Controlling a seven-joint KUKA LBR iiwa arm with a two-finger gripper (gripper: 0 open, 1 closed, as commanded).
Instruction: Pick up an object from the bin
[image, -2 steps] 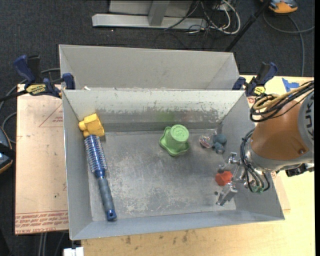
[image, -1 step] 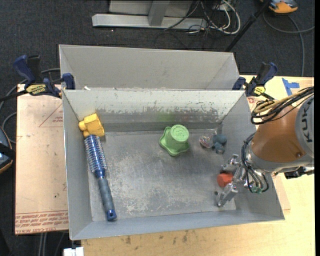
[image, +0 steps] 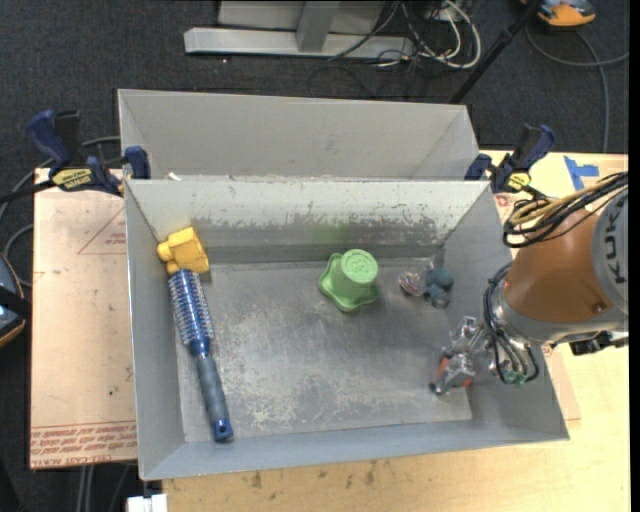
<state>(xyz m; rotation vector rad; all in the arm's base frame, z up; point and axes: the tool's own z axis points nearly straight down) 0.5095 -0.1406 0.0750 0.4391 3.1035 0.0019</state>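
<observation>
One green cup (image: 350, 278), likely light and stiff, suited a rim pinch; my gripper (image: 455, 368) hung below-right of it, whether clenched I couldn't tell.

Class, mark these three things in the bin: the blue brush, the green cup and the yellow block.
blue brush (image: 200, 350): camera view, where bristles meet handle.
green cup (image: 350, 280): camera view, middle of its body.
yellow block (image: 183, 250): camera view, centre of its top.

arm (image: 612, 250): extended in from the right | wrist (image: 512, 345): covered by an orange cover (image: 555, 285), with cables (image: 540, 210) looped above it | gripper (image: 455, 368): held low, directed leftward from the wrist
</observation>
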